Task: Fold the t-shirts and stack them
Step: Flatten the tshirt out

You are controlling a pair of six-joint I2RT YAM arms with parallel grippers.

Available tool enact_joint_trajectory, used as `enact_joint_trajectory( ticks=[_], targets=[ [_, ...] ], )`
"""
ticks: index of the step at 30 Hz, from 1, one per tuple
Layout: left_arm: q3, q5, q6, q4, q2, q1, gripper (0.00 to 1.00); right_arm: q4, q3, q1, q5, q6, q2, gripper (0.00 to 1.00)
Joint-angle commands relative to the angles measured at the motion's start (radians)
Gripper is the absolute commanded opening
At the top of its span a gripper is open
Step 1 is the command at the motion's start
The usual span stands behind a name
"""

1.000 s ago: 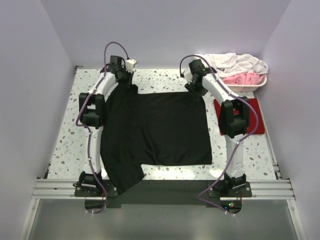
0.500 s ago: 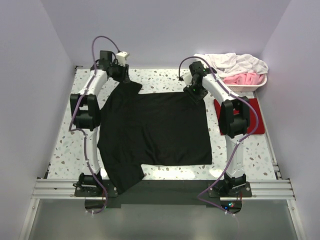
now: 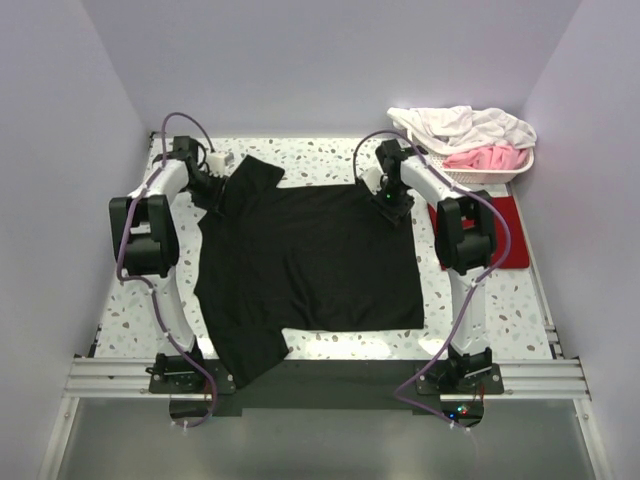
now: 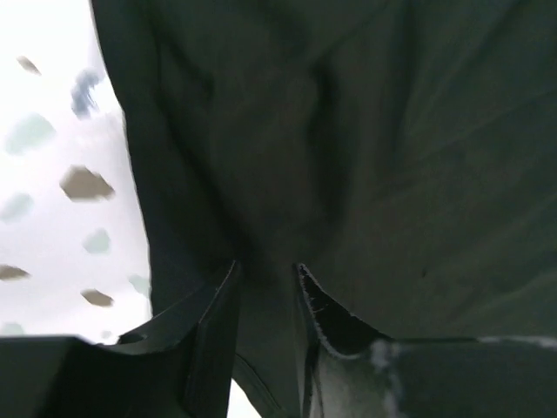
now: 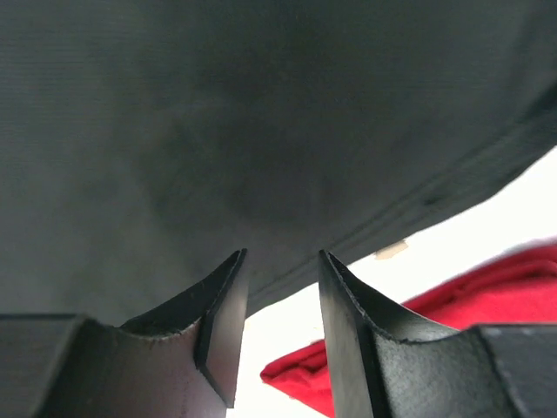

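The black t-shirt [image 3: 310, 255] lies spread flat on the speckled table [image 3: 135, 290], one sleeve hanging over the near edge. My left gripper [image 3: 212, 184] is near the far left sleeve. In the left wrist view the jaws [image 4: 265, 270] stand narrowly apart, empty above the black cloth [image 4: 392, 131] and its hem. My right gripper [image 3: 393, 200] hovers over the shirt's far right corner. In the right wrist view it [image 5: 280, 257] is open and empty above the black hem [image 5: 218, 104]. The dark red t-shirt [image 3: 508, 238] lies folded at the right, also seen in the right wrist view [image 5: 487, 287].
A white basket [image 3: 522, 168] with white and pink cloth stands at the far right corner. Walls close the table in on the left, back and right. The arm bases and a metal rail run along the near edge.
My left gripper has swung left and nearer from the back of the table, leaving the far left sleeve behind. My right gripper has moved a little nearer along the shirt's far right corner.
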Motion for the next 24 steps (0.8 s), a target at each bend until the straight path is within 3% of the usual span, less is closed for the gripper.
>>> enact_joint_trajectory(
  ticks=[1,6,9,12,15,17,19,24],
  targets=[
    [-0.015,-0.074,0.017,-0.019,-0.004,0.008,0.33,0.049,-0.039,0.003,0.065,-0.029,0.036,0.41],
    [0.049,-0.168,0.013,0.015,0.089,0.017,0.30,0.190,-0.030,0.001,0.168,-0.015,0.106,0.40],
    [0.187,-0.183,0.005,0.022,0.186,0.020,0.29,0.257,0.059,-0.002,0.244,0.011,0.191,0.40],
    [0.409,-0.177,-0.012,-0.011,0.304,0.020,0.30,0.244,0.241,0.000,0.258,0.054,0.286,0.43],
    [0.650,-0.166,-0.001,-0.047,0.369,0.022,0.37,0.134,0.438,0.001,0.203,0.088,0.303,0.50],
    [0.651,-0.156,0.016,-0.036,0.324,0.023,0.42,0.106,0.452,0.001,0.130,0.094,0.247,0.55],
    [0.555,-0.122,0.060,-0.030,0.221,0.022,0.45,0.098,0.347,0.001,0.067,0.074,0.117,0.58],
    [0.178,-0.064,0.101,0.015,-0.034,0.020,0.46,0.049,0.104,0.001,-0.039,-0.010,-0.091,0.62]
  ],
)
